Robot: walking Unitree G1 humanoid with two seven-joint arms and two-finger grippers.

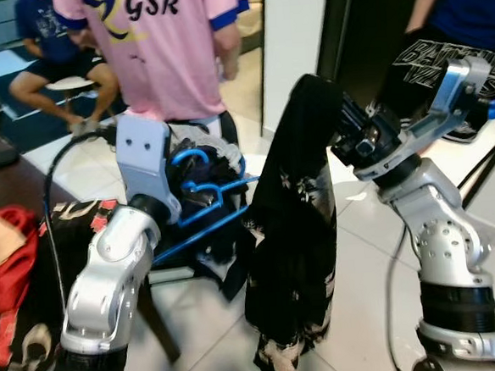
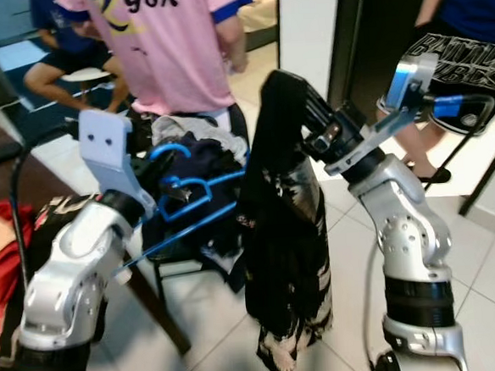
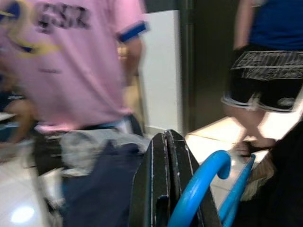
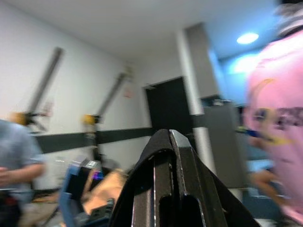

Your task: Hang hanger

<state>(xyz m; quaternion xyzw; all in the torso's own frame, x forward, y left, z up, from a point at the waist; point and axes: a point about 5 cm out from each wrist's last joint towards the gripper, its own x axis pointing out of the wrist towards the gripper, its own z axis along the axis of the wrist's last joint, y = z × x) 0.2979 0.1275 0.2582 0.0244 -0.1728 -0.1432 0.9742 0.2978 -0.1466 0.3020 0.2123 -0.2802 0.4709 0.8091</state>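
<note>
A blue plastic hanger (image 1: pixel 218 192) is held out in front of me, and my left gripper (image 1: pixel 189 171) is shut on it near its hook. In the left wrist view the two fingers (image 3: pixel 158 179) are pressed together and the blue hook (image 3: pixel 203 179) curves up beside them. To the hanger's right, a long black patterned garment (image 1: pixel 293 233) hangs down almost to the floor. Its top is draped over my right gripper (image 1: pixel 319 95), which is shut on the cloth. Black fabric wraps that gripper's fingers (image 4: pixel 161 179) in the right wrist view.
A person in a pink shirt (image 1: pixel 170 46) stands close behind a pile of clothes (image 2: pixel 188 130). Another person in black shorts (image 1: pixel 465 17) stands at the right by a dark doorway. Red and black clothing (image 1: pixel 8 279) lies on a dark table at the left.
</note>
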